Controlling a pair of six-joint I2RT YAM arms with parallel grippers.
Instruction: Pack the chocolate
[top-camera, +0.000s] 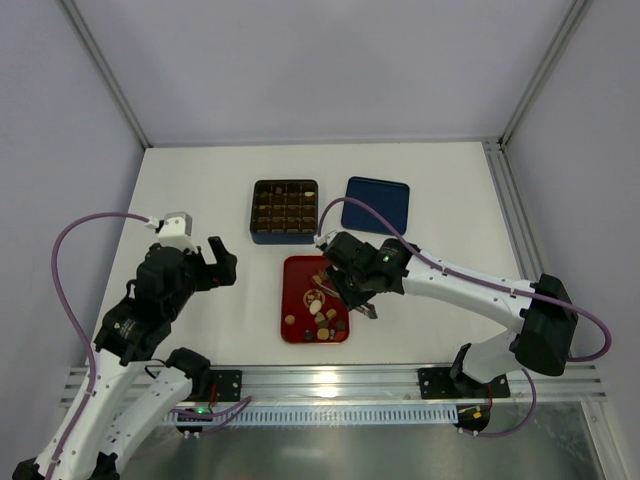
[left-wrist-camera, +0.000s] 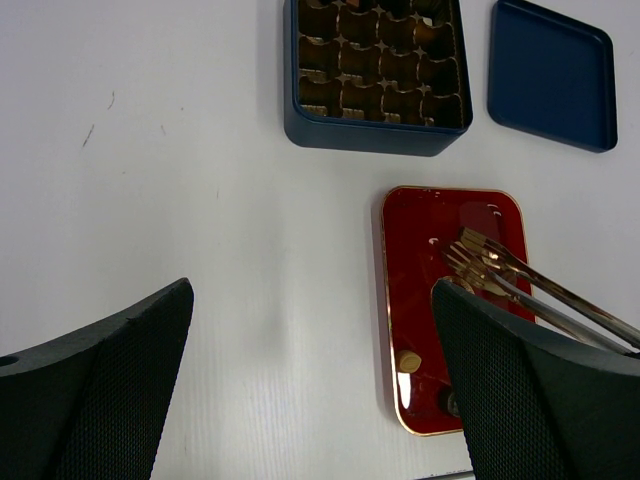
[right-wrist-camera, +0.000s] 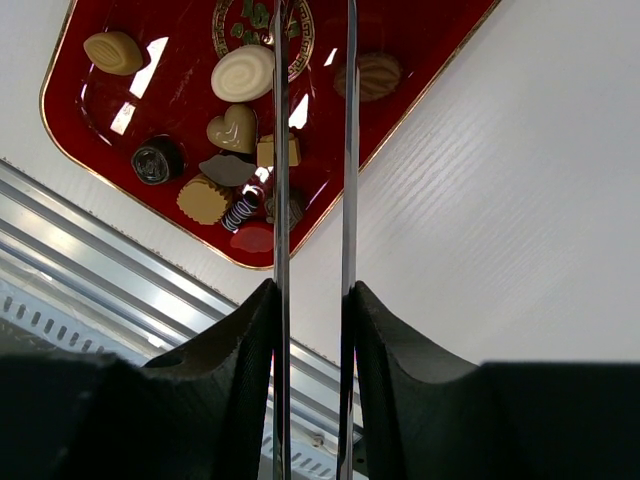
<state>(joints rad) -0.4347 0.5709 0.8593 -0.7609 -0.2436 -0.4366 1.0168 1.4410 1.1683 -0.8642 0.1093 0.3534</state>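
Note:
Several chocolates (top-camera: 322, 318), tan, cream and dark, lie in the near half of the red tray (top-camera: 296, 275). In the right wrist view I see a cream swirl (right-wrist-camera: 243, 73), a tan heart (right-wrist-camera: 232, 130) and a dark round one (right-wrist-camera: 157, 160). My right gripper (top-camera: 350, 290) is shut on metal tongs (right-wrist-camera: 281, 150), whose two arms reach over the tray (right-wrist-camera: 180, 100). Their tips run out of the top of that view. My left gripper (top-camera: 215, 262) is open and empty, left of the tray, over bare table (left-wrist-camera: 310, 300). The tongs (left-wrist-camera: 510, 270) show gold over the tray (left-wrist-camera: 430, 250).
The dark blue box with a brown grid insert (top-camera: 285, 211) stands behind the tray, and it also shows in the left wrist view (left-wrist-camera: 375, 70). Its blue lid (top-camera: 375, 205) lies to its right. An aluminium rail (top-camera: 340, 380) runs along the near table edge.

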